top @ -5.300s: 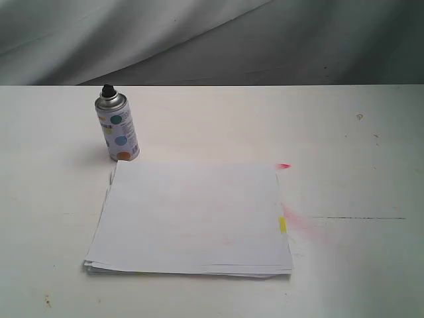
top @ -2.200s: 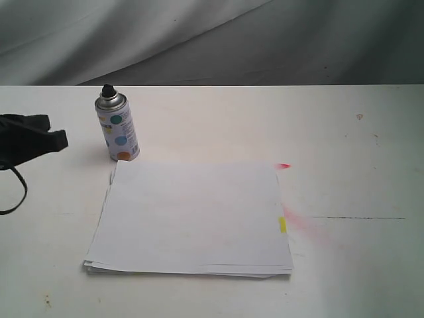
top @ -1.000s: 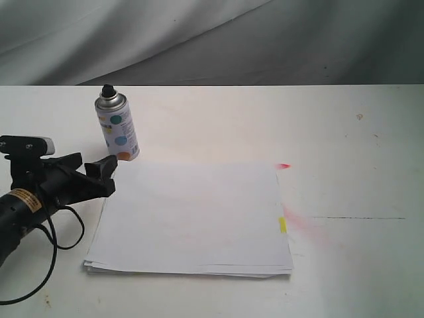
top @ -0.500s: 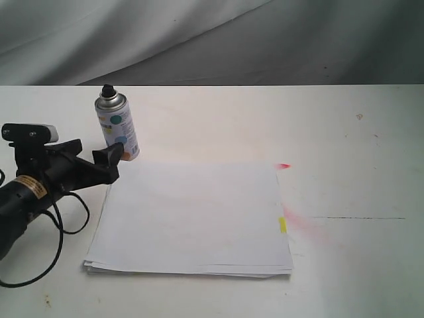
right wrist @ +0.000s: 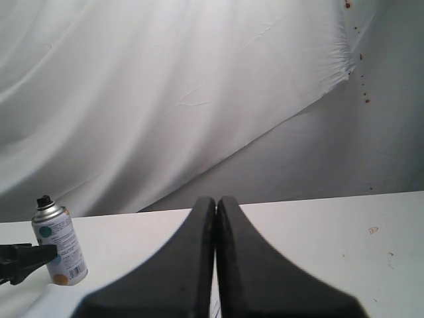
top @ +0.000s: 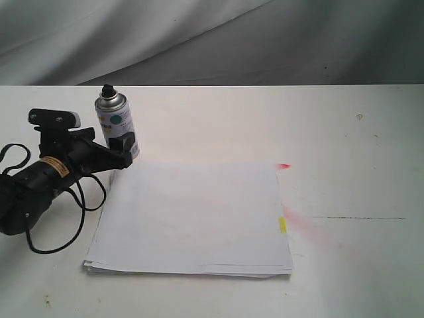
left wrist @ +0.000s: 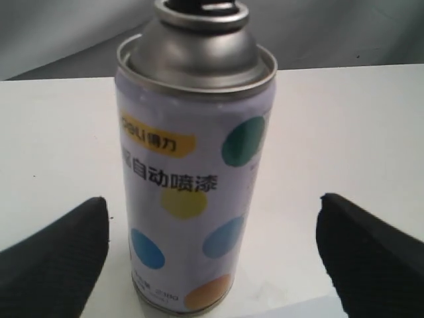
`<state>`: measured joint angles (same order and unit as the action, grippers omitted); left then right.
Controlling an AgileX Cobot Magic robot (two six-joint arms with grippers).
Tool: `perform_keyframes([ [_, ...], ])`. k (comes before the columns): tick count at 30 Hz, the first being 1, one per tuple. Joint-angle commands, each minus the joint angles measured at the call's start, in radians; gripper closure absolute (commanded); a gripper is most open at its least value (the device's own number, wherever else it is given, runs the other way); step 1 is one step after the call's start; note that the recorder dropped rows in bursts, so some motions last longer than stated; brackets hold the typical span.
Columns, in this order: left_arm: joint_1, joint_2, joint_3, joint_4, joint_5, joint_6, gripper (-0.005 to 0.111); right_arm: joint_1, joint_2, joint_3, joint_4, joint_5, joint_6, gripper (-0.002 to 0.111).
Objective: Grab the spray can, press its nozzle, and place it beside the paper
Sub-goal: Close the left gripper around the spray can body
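So the left hand (left wrist: 212, 218) is spread wide right now, with the spray can (top: 114, 119) sitting between its two black fingers (left wrist: 59, 258). In the left wrist view there's a clear gap on both sides of the can, so nothing is gripped yet. My read is that it's lined up low on the can's body on purpose: a hold down there would leave the silver shoulder and the black nozzle (top: 107, 89) free for pressing. The arm comes in from the left edge of the exterior view, low over the tabletop (top: 344, 146).

The can stands upright in the upper left of the exterior frame, just beyond the upper left corner of the paper (top: 192, 218). I can't tell whether its base touches that corner. The paper is a flat white stack in the middle of the frame, with a yellow mark (top: 282, 224) on its right edge. There's a red smear (top: 283, 165) by its upper right corner and a pinkish haze (top: 303, 224) on the tabletop to the right.

The right hand (right wrist: 216, 202) doesn't show in the exterior view. Its own camera shows the fingers pressed together with nothing between them, looking across at the can from well away. I'd guess it's parked out of the way for now.

Next step, I'd say, is squeezing gently so the can doesn't tip.
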<state>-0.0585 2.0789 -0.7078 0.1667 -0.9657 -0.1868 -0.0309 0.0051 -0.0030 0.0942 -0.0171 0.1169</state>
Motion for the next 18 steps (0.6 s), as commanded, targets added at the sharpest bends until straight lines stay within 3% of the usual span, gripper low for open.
perform_keyframes([
  [1,-0.005,0.055,-0.059,0.001,-0.006,0.011,0.027,-0.006,-0.005,0.003,0.003,-0.005,0.000,0.108],
  [18,-0.003,0.169,-0.193,-0.015,-0.055,0.013,0.026,-0.006,-0.005,0.003,0.003,-0.005,0.000,0.108],
])
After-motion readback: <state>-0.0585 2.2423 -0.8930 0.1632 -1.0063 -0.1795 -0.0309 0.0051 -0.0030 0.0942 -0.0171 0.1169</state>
